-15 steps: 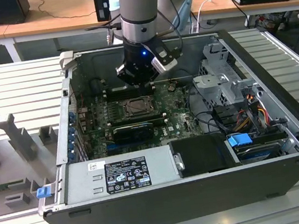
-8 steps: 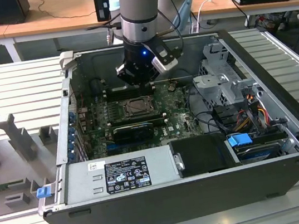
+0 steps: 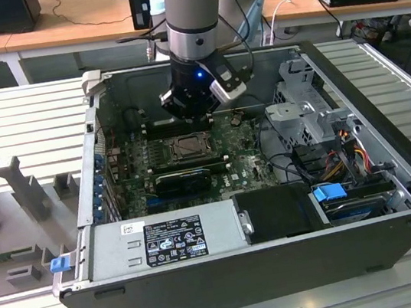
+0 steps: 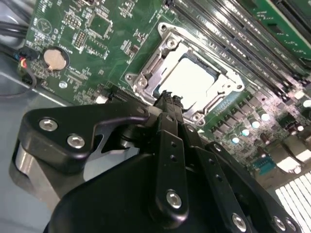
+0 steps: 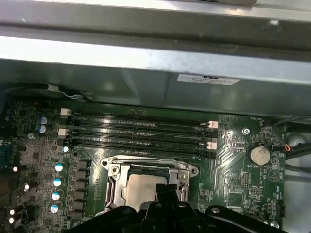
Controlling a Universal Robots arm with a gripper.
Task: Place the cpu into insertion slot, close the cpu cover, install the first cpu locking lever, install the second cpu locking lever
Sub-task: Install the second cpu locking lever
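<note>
Second wrist view: memory slots (image 4: 233, 29) flank the cpu (image 4: 192, 80).

The arm (image 3: 191, 32) hangs above the insertion slot (image 3: 189, 147).

1. The cpu (image 4: 194, 80) has a pale, smooth, matt metal top.
2. Around the cpu, the cpu cover (image 4: 158, 65) is bare silver metal with a dull sheen.
3. The motherboard (image 4: 77, 43) beside the cover is glossy green.
4. The tool (image 4: 167, 104) is matt black with shiny screw heads.
</note>
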